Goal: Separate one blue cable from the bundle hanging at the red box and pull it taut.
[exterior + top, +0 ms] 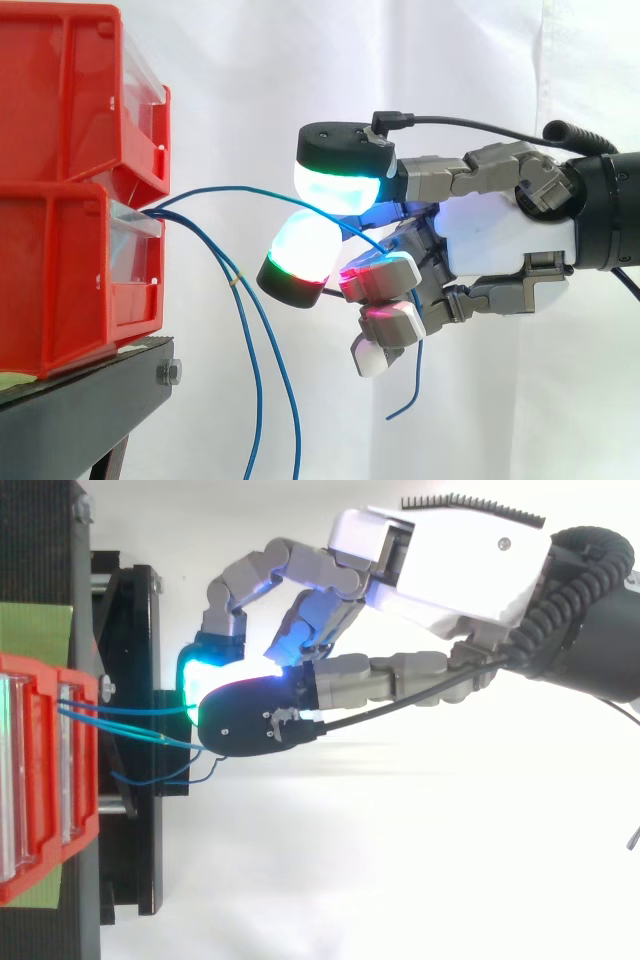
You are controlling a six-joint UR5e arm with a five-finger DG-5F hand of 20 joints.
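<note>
My fingers [300, 255] are curled in. The two big pads, glowing green and cyan, are pressed almost together, with one blue cable [245, 186] pinched between them. In the side view my hand [500, 240] reaches in from the right, level with the seam between the two stacked bins. The cable leaves the front of the lower red box [70, 270] and rises in a shallow bow. It then slips between my pads, runs behind the curled red-glowing fingertips and drops, so its free end dangles below my hand. It is lifted off the others but bowed, not straight. The rest of the bundle [236, 284], two more thin blue strands, hangs from the same spot on the box and falls past the edge of the black stand [90, 385]. One of them carries a small yellowish mark. The upper red bin [70, 100] juts out above the cable's exit, and open air separates my pads from the box front. The white curtain [250, 80] is behind everything.

In the top view my hand [440, 560] comes in from the upper right, its pads out past the stand's edge [130, 630]. Blue strands [130, 711] run from the red box [45, 665] across the stand to my pads, spreading apart as they come. A third strand loops just beside them. I cannot tell here which one I hold. A green strip [35, 630] lies beside the box.
</note>
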